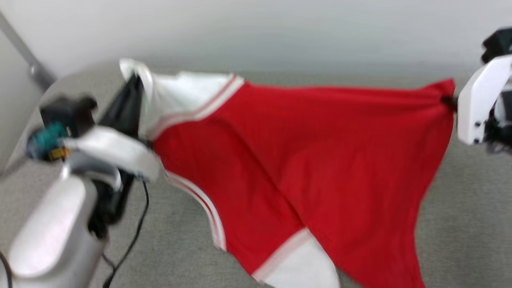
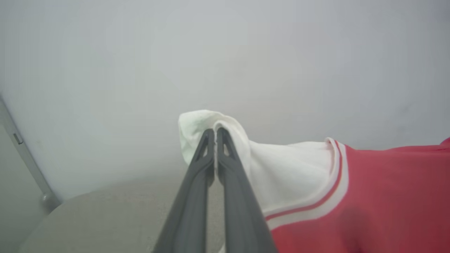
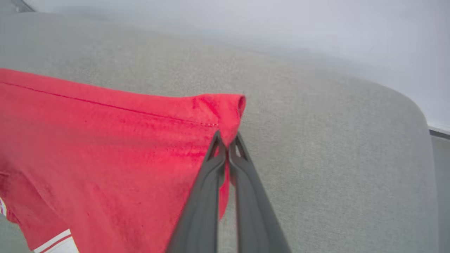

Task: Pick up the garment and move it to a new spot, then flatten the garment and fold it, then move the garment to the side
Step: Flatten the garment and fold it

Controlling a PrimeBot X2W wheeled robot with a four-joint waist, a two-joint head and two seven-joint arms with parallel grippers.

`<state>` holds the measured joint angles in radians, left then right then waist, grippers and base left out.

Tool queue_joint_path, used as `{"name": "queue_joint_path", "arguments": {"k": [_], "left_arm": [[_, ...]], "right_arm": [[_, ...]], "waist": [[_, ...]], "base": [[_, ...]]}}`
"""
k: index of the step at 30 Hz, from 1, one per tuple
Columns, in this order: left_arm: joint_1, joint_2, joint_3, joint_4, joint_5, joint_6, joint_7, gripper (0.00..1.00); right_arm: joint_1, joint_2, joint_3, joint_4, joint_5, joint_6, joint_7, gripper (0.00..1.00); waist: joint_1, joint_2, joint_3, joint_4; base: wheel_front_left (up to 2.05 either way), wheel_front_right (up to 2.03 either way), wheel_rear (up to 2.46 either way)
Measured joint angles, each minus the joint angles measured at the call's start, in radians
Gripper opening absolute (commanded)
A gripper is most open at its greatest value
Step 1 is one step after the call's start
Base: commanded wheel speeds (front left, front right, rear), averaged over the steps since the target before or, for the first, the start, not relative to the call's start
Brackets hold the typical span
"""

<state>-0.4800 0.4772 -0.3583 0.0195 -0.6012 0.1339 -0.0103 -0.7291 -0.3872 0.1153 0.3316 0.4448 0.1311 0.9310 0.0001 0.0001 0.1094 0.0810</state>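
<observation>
The garment, a red jersey with white sleeves and red-white striped trim, hangs stretched between my two grippers above the grey surface, its plain red side toward the head camera. My left gripper is shut on the white sleeve at the upper left; in the head view its dark fingers reach up to that sleeve's edge. My right gripper is shut on a red hem corner at the far right. The lower white sleeve dangles toward the bottom.
A grey fabric-covered table with rounded corners lies under the garment, its far edge against a pale wall. A grey pole slants at the far left. A black cable hangs from my left arm.
</observation>
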Motion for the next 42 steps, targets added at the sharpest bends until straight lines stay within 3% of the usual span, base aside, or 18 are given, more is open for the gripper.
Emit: {"name": "queue_joint_path", "arguments": {"k": [7,12,19,27,35,42], "left_arm": [[-0.273,0.006,-0.002,0.145,0.008,-0.036,0.097,0.0],[-0.475,-0.009,0.02,0.275,-0.009,-0.058,0.132,0.0],[-0.776,-0.005,0.042,0.414,0.03,-0.075,0.094,0.0],[-1.049,0.028,0.075,0.496,0.073,-0.072,0.024,0.0],[-1.212,0.042,0.071,0.508,0.11,-0.072,-0.002,0.0],[-1.235,0.033,0.066,0.506,0.113,-0.063,-0.01,0.0]], "right_arm": [[-0.124,-0.002,-0.018,-0.009,-0.044,0.0,-0.044,0.0],[-0.251,-0.003,-0.04,-0.007,-0.074,0.0,-0.094,0.0],[-0.454,0.0,-0.052,-0.005,-0.127,0.001,-0.227,0.0],[-0.699,0.047,-0.033,0.027,-0.198,0.001,-0.442,0.0],[-0.903,0.061,0.003,0.127,-0.217,0.001,-0.623,0.0],[-0.994,0.05,0.054,0.236,-0.187,0.001,-0.729,0.0]], "waist": [[-0.0001,0.0,-0.043,-0.049],[0.0,0.0,-0.003,-0.065],[0.0,0.0,0.13,-0.08],[0.0001,0.0,0.315,-0.113],[0.0002,0.0,0.484,-0.143],[0.0002,0.0,0.595,-0.154]], "base": [[0.0,0.0,0.0],[0.0,0.0,0.0],[0.0,0.0,0.0],[0.0,0.0,0.0],[0.0,0.0,0.0],[0.0,0.0,0.0]]}}
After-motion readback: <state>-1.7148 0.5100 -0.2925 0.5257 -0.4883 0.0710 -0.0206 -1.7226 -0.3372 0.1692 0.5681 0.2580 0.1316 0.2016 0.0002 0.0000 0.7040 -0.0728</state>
